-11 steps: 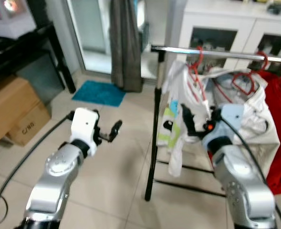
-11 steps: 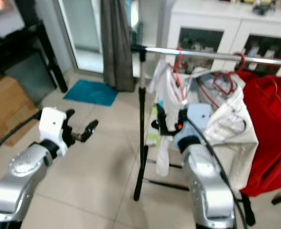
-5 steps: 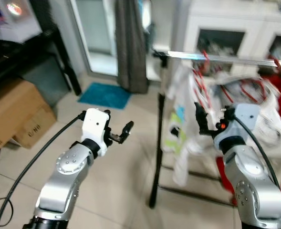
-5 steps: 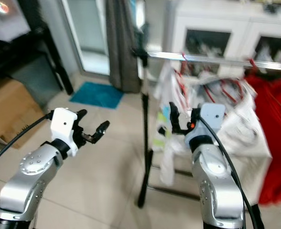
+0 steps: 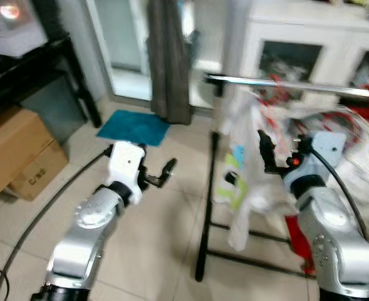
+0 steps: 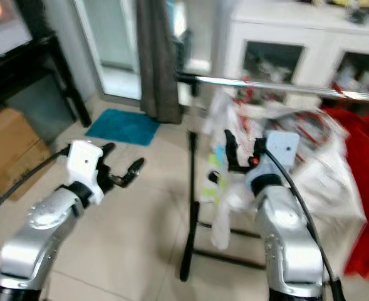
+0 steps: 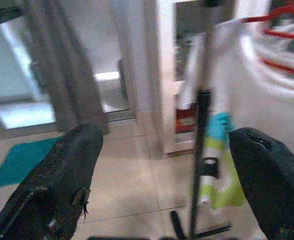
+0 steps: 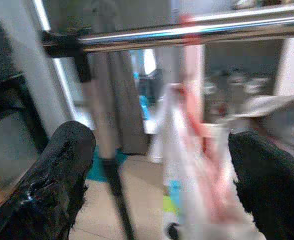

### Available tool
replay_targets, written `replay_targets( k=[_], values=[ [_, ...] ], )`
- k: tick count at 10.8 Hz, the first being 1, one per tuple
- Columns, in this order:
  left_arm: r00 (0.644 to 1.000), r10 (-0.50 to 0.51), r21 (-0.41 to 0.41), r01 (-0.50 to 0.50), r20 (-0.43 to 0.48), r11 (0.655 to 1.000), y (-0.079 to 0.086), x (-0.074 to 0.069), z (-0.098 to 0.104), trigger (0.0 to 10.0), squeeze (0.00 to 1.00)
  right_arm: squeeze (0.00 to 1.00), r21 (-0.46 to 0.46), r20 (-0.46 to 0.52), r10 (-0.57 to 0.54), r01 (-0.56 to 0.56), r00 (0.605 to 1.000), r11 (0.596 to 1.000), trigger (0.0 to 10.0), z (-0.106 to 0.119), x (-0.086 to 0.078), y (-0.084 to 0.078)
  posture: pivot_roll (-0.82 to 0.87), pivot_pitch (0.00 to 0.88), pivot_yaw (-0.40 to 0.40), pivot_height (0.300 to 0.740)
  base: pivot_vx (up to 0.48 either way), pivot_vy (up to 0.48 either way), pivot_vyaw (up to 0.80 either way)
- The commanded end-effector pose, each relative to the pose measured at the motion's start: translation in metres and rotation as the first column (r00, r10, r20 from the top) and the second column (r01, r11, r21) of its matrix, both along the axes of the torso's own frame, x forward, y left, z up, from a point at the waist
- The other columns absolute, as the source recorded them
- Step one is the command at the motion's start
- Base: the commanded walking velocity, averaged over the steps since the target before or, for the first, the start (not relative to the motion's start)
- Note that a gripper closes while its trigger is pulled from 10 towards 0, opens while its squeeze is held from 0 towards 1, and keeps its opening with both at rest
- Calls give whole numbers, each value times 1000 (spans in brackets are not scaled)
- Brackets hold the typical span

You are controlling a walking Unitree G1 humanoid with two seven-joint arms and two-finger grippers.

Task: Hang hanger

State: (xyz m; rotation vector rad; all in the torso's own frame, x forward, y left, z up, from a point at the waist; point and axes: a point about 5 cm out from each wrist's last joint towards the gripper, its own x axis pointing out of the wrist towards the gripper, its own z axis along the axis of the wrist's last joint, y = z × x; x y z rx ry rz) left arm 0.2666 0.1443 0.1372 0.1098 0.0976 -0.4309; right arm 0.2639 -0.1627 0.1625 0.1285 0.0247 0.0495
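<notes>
Floor: pale beige tiles (image 5: 171, 213), small teal mat (image 5: 133, 127).
Left: brown cardboard boxes (image 5: 15, 157), black table (image 5: 43, 59).
Back: grey curtain (image 5: 168, 56), white glass-fronted cabinet (image 5: 309, 44).

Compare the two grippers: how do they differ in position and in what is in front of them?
The left gripper is held low over the bare tiled floor, to the left of the rack. The right gripper is raised higher, close against the white garment under the rail. The left one faces the rack's upright; the right one faces the rail and a red hanger. Both are open and hold nothing.
</notes>
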Motion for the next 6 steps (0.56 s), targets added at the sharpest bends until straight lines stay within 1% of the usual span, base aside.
replay_targets(
  k=[1, 5, 6],
  values=[
    [1000, 3, 1, -3, 6, 1000, 1, 1, 3, 10000, 0, 0, -2, 6, 17, -17, 1000, 1000, 10000, 3, 2, 3, -34, 0, 28, 740, 277, 0, 0],
    [1000, -5, -1, 5, 8, 1000, -2, 2, 3, 10000, 0, 0, -23, 9, 17, -16, 1000, 1000, 10000, 6, 3, 0, -37, 0, 27, 740, 283, 0, 0],
    [998, -52, -10, 52, 22, 999, -6, 0, 5, 10000, 0, 1000, -40, 0, 23, -23, 1000, 999, 10000, 8, 5, -3, -36, 0, 25, 740, 0, 0, 0]
  ],
)
